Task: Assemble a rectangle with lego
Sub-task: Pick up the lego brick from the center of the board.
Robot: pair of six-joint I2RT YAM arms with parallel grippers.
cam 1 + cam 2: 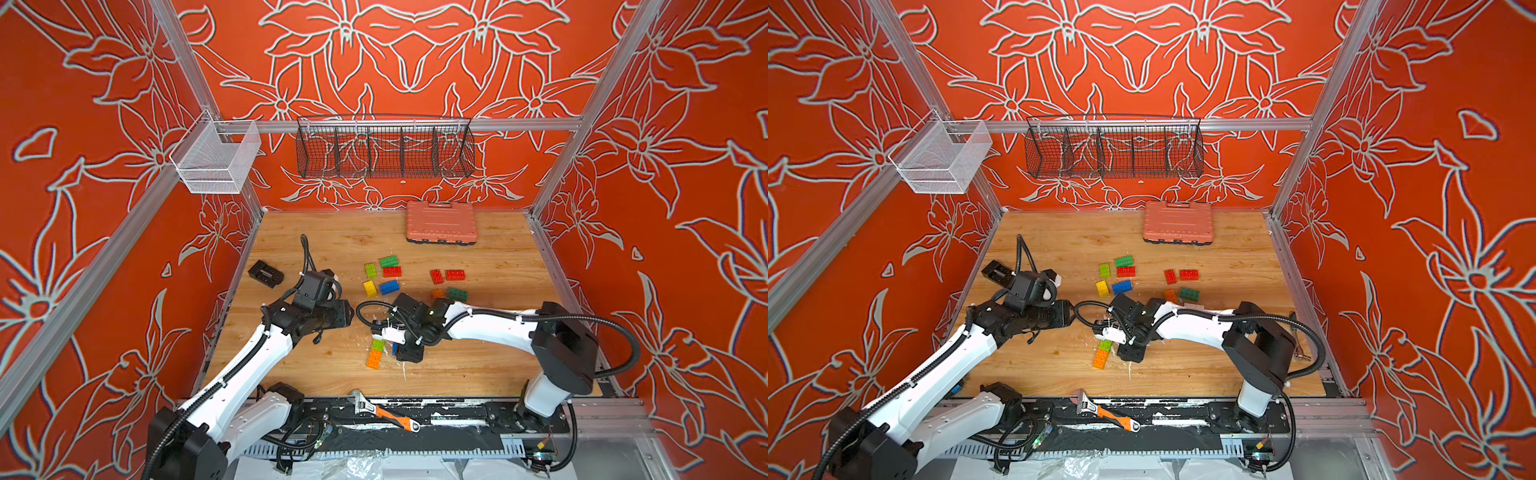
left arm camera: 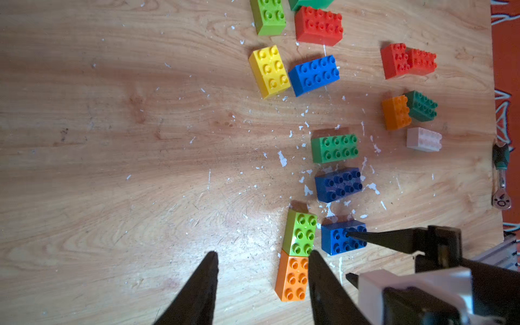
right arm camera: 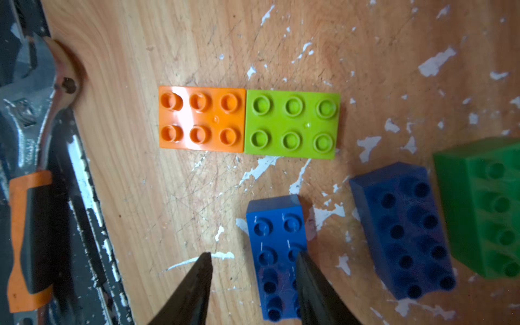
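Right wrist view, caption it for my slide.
Open right claw poised at a blue brick, beside an orange brick and lime brick butted together.

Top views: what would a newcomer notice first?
The loud orange floral walls, then the bright lego bricks scattered mid-table. Nearest the front edge, an orange brick and a lime brick sit butted end to end, the right end effector open at a blue brick beside them.
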